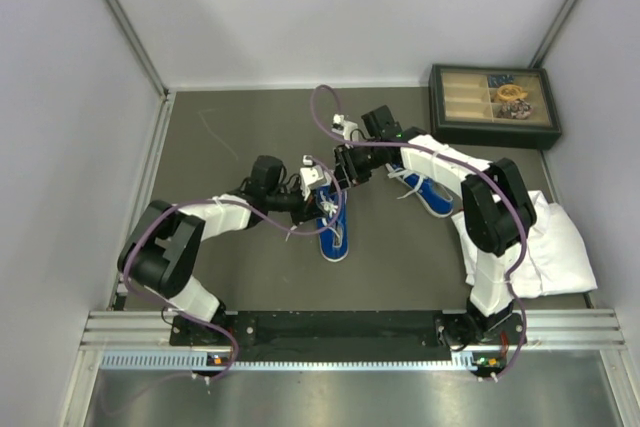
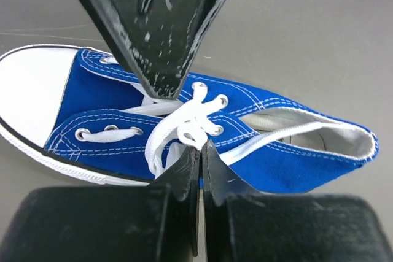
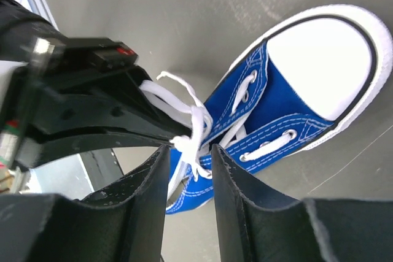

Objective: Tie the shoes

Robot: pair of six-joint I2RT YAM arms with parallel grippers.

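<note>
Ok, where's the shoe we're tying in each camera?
Top external: the shoe sits at picture centre, toe pointing up.
Left wrist: it fills the middle, toe at the left edge.
Right wrist: it takes the right half, toe at upper right.
Shared landmark: its white toe cap.

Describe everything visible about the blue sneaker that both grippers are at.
The sneaker is blue canvas with white stitching, metal eyelets, a white rubber toe cap, white sole and pale lining. It rests on the grey table, between the arms. Its white laces bunch mid-shoe, no bow visible. The left gripper is shut on them; the right gripper straddles them, fingers apart.
</note>
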